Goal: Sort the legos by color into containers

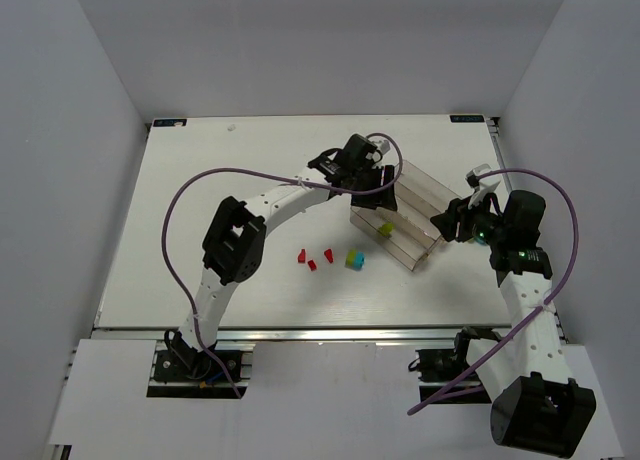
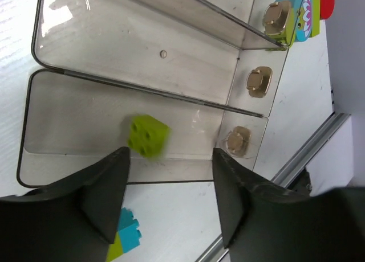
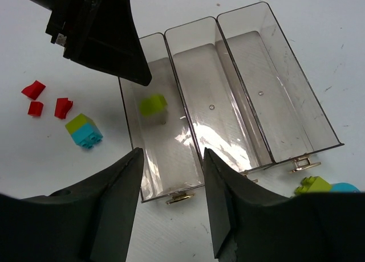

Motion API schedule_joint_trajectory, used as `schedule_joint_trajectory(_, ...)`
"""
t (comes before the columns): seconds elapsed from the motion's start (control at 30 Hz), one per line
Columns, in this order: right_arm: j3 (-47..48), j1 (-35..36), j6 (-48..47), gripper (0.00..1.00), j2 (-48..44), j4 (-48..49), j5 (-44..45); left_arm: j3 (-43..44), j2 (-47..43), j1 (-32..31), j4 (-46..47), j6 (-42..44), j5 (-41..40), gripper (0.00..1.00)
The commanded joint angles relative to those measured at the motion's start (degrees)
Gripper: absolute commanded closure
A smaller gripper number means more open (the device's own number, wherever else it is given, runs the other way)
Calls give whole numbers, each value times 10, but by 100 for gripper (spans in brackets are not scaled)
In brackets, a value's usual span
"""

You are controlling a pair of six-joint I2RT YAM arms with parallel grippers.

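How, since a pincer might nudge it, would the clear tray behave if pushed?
Probably light: the tray has thin clear walls and holds one yellow-green brick. Likely slides rather than tips: low, wide, flat on the smooth table.

Clear three-compartment tray (image 3: 268,85) lies angled, right of table centre. One yellow-green brick (image 3: 153,104) sits in its end compartment. Three red bricks (image 3: 34,90) and a green-cyan pair (image 3: 84,131) lie loose beside.

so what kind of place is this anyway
Probably a robotics lab test cell: a white tabletop boxed in by plain pale wall panels, two black-and-white robot arms trailing purple cables, and a clear plastic divided tray with tiny coloured bricks as props.
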Motion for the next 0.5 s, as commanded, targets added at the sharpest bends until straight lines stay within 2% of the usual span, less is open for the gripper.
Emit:
schedule_joint_trajectory(0.0,15,3,-8,47,-6,15,-9,28,-7,0,-10,-1,-24,29)
schedule_joint_trajectory(0.07,14,2,-12,46,-5,11,-21,39,-7,0,-15,-1,-29,28)
schedule_joint_trajectory(0.17,15,3,-47,32,-3,-10,-71,56,-12,0,-25,3,-37,29)
schedule_joint_trajectory(0.2,15,3,-83,28,-2,-22,-91,59,-16,0,-29,6,-39,34)
schedule_joint_trajectory(0.23,14,4,-109,27,-2,-32,-113,59,-25,0,-31,9,-41,42)
schedule_joint_trajectory(0.27,4,5,-145,28,1,-65,-175,50,-34,7,-33,13,-41,54)
schedule_joint_trajectory(0.3,-1,6,-192,32,0,-91,-209,38,-63,7,-29,21,-41,82)
schedule_joint_trajectory(0.33,-7,12,-318,33,0,-117,-241,19,-83,14,-24,26,-46,94)
schedule_joint_trajectory(0.37,-16,14,-390,34,-6,-178,-293,-2,-105,20,-22,35,-56,100)
schedule_joint_trajectory(0.43,-39,34,-563,36,-9,-228,-333,-75,-184,20,-19,70,-102,100)
schedule_joint_trajectory(0.47,-44,42,-578,35,-8,-234,-342,-104,-211,27,-17,81,-117,100)
